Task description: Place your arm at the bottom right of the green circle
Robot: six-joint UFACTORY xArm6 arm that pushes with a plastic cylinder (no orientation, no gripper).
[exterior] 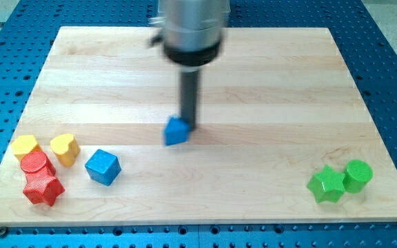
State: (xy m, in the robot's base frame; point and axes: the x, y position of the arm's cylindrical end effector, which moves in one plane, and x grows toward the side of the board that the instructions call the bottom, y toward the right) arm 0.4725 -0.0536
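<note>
Since the green circle (358, 174) looks like a small, rigid, light block that would skid at any nudge, sitting near the surface's (253, 69) bottom right and touching a green star (326, 184), my tip (187, 128), having no fingers, touches a small blue block (176, 131) mid-board, well apart.
</note>
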